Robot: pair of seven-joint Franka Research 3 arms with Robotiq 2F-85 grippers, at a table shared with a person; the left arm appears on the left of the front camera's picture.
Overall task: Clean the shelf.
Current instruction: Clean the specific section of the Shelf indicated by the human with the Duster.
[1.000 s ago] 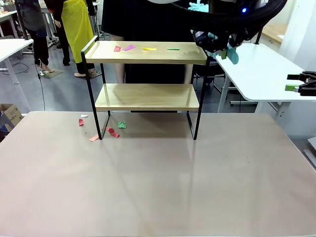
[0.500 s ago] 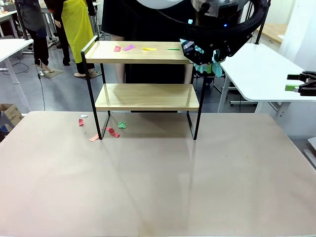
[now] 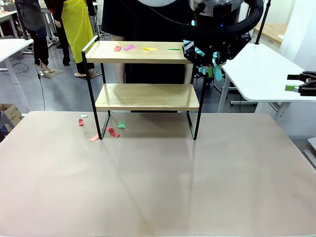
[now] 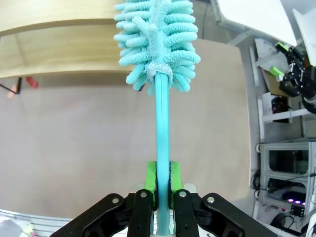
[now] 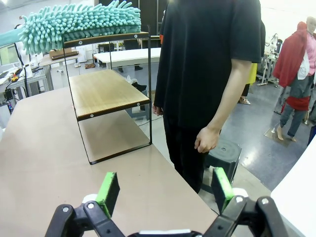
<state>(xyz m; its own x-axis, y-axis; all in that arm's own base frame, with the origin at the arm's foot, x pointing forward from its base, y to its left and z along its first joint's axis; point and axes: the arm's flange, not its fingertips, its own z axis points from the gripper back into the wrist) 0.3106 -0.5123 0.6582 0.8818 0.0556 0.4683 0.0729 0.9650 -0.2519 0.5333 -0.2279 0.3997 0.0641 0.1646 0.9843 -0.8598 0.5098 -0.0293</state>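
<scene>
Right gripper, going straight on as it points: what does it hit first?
The right gripper would probably meet the person standing beside the shelf first; depth is unclear.

A person in a black shirt (image 5: pixel 207 59) stands at the far edge of the brown table (image 3: pixel 158 187). A cardboard box (image 3: pixel 9 117) sits on the floor (image 3: pixel 54 94) at its left.

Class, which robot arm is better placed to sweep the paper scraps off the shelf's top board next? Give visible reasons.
Left. The left gripper is shut on the teal duster, whose head is at the top of the shelf. The right gripper is open, empty, farther off.
</scene>
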